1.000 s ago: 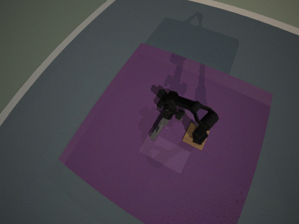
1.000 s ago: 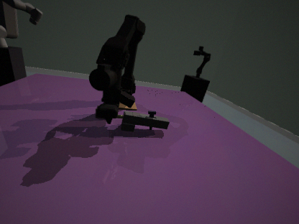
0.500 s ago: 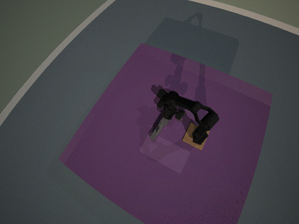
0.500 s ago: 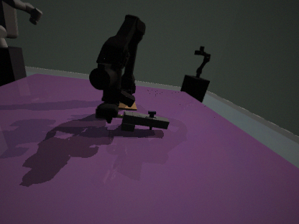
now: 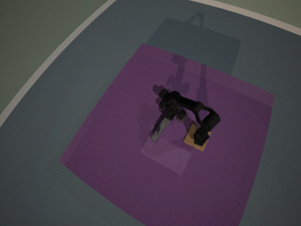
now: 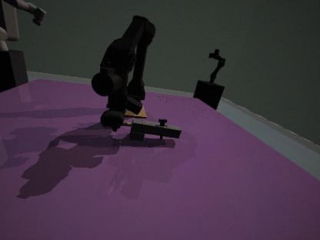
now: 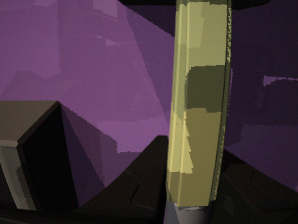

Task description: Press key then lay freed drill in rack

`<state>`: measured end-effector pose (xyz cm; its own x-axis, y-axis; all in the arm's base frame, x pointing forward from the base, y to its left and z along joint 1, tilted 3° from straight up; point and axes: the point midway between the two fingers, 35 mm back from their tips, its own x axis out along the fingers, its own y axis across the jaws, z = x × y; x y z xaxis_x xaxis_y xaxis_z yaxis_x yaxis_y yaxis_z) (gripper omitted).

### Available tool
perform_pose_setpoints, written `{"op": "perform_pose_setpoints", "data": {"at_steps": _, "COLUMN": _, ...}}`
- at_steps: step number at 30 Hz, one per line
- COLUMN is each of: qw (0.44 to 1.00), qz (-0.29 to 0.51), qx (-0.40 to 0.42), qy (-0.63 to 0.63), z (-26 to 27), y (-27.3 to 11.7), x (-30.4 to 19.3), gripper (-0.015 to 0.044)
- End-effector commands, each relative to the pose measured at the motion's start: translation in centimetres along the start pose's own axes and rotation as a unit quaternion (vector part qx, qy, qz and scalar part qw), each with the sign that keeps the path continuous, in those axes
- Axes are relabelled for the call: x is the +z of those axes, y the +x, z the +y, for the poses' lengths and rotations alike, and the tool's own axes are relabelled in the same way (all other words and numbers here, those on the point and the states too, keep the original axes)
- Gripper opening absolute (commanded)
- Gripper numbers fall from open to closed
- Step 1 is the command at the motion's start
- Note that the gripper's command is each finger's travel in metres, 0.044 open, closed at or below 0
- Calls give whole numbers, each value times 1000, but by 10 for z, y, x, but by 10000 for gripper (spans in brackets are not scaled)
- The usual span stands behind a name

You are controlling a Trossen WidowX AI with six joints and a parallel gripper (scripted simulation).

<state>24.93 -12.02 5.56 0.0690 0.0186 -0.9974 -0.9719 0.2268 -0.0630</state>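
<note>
Drill [image 6: 127, 124] [image 7: 200, 100] clamped between fingers of the tool [image 5: 169, 111] [image 6: 114, 122] [image 7: 178, 145]

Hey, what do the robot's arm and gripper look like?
The arm is black all over, with chunky rounded joints and slimmer links between them. The gripper is dark too, with two fingers tapering to blunt tips. I can't make out any markings.

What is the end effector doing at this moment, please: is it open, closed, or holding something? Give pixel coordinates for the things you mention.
End effector [image 5: 167, 115] [image 6: 115, 128] [image 7: 178, 145]: closed on the yellow bar [image 6: 127, 124] [image 7: 200, 150].
</note>
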Motion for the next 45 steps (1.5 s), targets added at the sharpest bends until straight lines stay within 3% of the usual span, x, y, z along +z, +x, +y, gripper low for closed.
{"op": "perform_pose_setpoints", "data": {"at_steps": 1, "qw": 1000, "qz": 1, "qx": -3, "qy": -3, "z": -3, "y": -3, "x": -6, "gripper": 0}}
{"op": "perform_pose_setpoints", "data": {"at_steps": 45, "qw": 1000, "qz": 4, "qx": -3, "qy": -3, "z": -1, "y": -10, "x": -60, "gripper": 0}}
